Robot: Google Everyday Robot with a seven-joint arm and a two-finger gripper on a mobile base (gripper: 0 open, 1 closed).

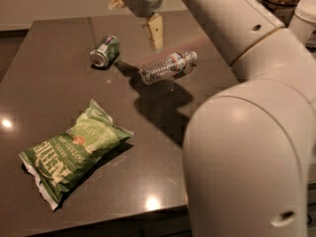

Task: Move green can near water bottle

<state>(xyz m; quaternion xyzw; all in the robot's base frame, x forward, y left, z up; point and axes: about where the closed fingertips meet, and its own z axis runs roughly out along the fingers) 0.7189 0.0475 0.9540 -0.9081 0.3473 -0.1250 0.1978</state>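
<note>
The green can [104, 51] lies on its side at the back left of the dark table [59, 98]. The water bottle [168, 66] lies on its side a short way to the can's right, cap pointing right. My gripper [137, 17] hangs above the table, over the gap between can and bottle, higher than both. It is open and empty, with one pale finger [155, 32] pointing down just above the bottle's near end. It touches neither object.
A green crinkly chip bag [74, 154] lies at the front left of the table. My arm's large white links [247, 132] fill the right side of the view. A white lidded jar [306, 16] stands at the far right, off the table.
</note>
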